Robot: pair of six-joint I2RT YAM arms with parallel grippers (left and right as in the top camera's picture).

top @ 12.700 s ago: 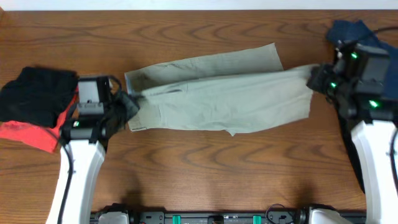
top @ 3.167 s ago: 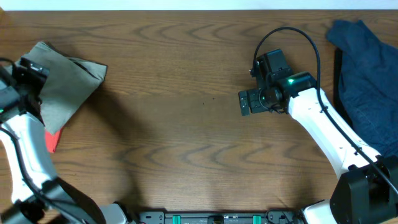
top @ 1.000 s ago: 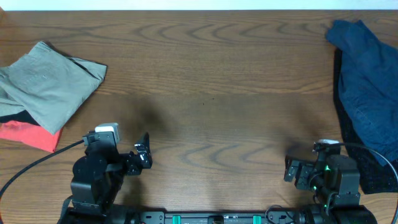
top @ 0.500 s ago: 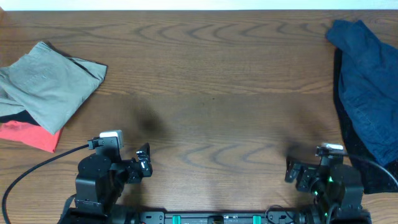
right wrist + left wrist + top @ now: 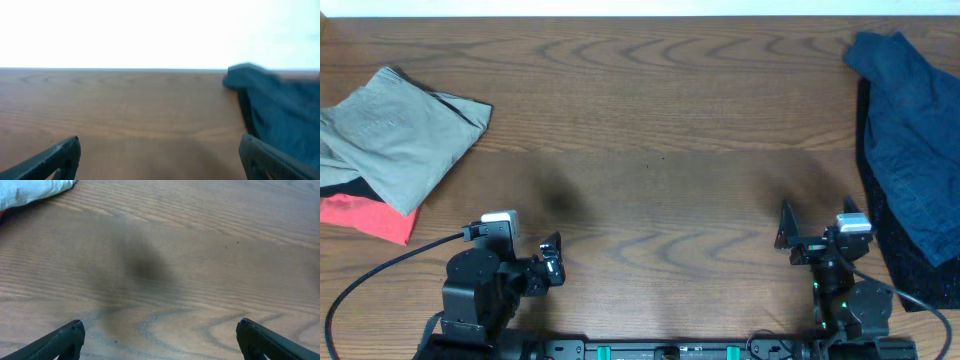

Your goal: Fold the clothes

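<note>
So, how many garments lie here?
5: khaki shorts over a black piece and a red piece at left; blue garment over a dark one at right. More may be hidden.

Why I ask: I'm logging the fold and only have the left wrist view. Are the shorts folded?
Observer: Yes, overhead shows the shorts folded into a compact packet at the far left.
Operator: Anything under them?
Observer: A black garment and a red garment, both partly covered.
Operator: And the right gripper?
Observer: The right gripper is open, holding nothing.
</note>
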